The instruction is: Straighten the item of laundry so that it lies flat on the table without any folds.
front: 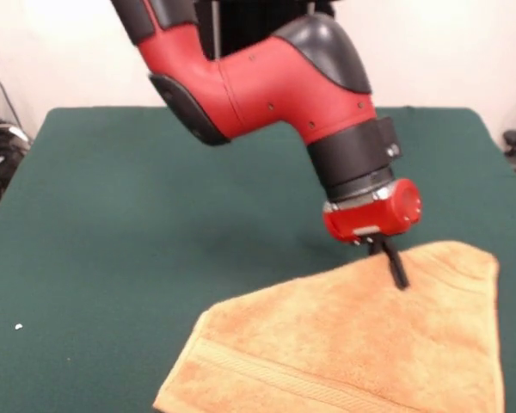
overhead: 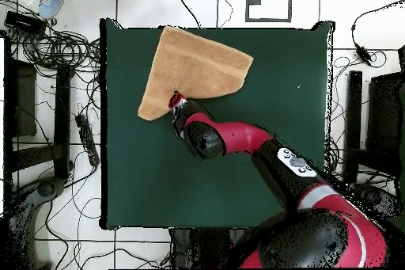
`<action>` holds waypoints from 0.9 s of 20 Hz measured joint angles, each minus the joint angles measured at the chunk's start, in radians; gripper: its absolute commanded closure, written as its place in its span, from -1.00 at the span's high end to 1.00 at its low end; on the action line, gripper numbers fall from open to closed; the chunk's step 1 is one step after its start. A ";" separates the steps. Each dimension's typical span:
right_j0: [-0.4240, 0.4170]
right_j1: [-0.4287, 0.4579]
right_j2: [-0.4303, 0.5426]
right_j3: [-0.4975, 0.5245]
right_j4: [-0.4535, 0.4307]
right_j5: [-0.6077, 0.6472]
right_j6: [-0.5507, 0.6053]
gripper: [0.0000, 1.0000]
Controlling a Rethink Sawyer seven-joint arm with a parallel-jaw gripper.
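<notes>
My gripper (front: 398, 277) is low over the towel (front: 361, 344), and in the front view its dark tip is on the cloth or almost on it, just inside the towel's edge on the side toward my base. I see there only one thin black piece, so I cannot tell if my jaws are apart, together, or holding the cloth. In the overhead view my gripper (overhead: 175, 99) is hidden under the red wrist cap, at the towel's edge.

The towel (overhead: 192, 70) lies on the table (front: 155, 224), which has a dark green cover. It is not square now. Its outline looks like a triangle or a wedge, so a part of it seems to be folded. In the overhead view it lies at the table's (overhead: 237, 164) edge opposite my base and touches or nearly reaches that edge. One point of the towel is directed to the middle of the table, another to the side edge beside it. A woven ribbed band runs along the towel's edge that is nearest to the front camera.

My arm (overhead: 237, 136) comes across the green cover from my base to the towel, bent at the elbow.

On the floor beside the table many cables (overhead: 47, 45) lie around.
</notes>
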 measured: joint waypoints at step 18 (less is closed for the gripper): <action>0.128 -0.329 -0.241 0.038 0.147 0.262 0.000 -1.00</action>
